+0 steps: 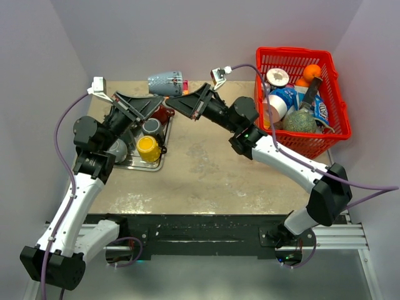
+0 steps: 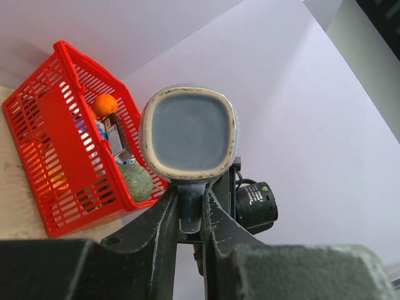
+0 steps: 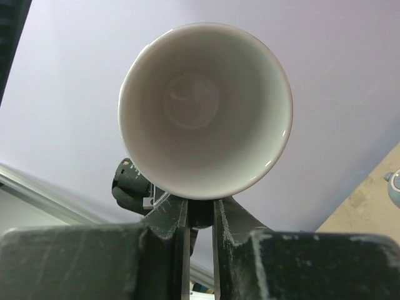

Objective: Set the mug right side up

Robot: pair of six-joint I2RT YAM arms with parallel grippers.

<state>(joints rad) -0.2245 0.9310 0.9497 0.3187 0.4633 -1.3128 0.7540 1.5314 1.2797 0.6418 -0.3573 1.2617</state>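
Holding the mug (image 1: 165, 83) off the table (image 1: 206, 175), I have it in the upper middle of the top view, between the tray (image 1: 164, 164) at the left and the red basket (image 1: 340, 119) at the upper right. It lies on its side. My left gripper (image 2: 189, 215) is clamped on what looks like the handle (image 2: 189, 200), and that wrist view faces the flat base. My right gripper (image 3: 200, 215) is pinched closed on the handle, below the rim, and its view looks straight into the white inside. So the mouth points toward the right of the frame, not up. I judge the task about half done: the mug is lifted and tipped to horizontal, with both grippers on it. What is left, as I read it, is to let one grip go, swing the mouth upward, set the base down on bare table, and release. I cannot tell how firm the right pinch on the handle is.
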